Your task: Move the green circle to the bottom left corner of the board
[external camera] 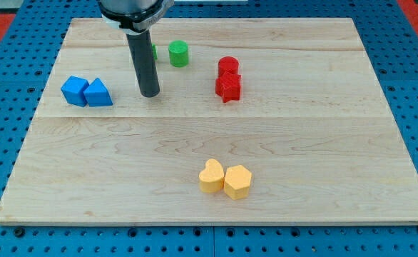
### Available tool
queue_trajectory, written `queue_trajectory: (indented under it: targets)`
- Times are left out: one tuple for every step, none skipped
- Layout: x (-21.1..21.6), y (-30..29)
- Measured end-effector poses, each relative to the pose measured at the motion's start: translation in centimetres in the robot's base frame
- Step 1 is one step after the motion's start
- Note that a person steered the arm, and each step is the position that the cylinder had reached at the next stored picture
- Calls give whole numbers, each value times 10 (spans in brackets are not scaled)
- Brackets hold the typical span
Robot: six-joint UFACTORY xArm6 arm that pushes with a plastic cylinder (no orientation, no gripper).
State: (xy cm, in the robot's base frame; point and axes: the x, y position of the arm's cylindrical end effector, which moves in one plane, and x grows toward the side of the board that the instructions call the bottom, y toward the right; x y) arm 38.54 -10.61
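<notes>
I have no jaws to open or close, only my tip resting near-left of the green circle at the far side of the desk, so pushing from here risks shoving it farther from the near-left corner.

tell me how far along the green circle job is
Nothing looks done yet: the green circle sits near the view's top, far from the bottom left corner of the board. In hand: my tip rests below and left of it, not touching, right of the blue blocks. Left: get behind the circle and push it down-left the whole way.
</notes>
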Motion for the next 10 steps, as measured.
queue_trajectory:
  targets:
    - [-24, -2]
    - [-43, -12]
    - [-52, -46]
    - [-93, -60]
    - [-110, -39]
    - [-121, 15]
    - [-131, 48]
    - [-136, 75]
    - [-115, 75]
    - [-78, 75]
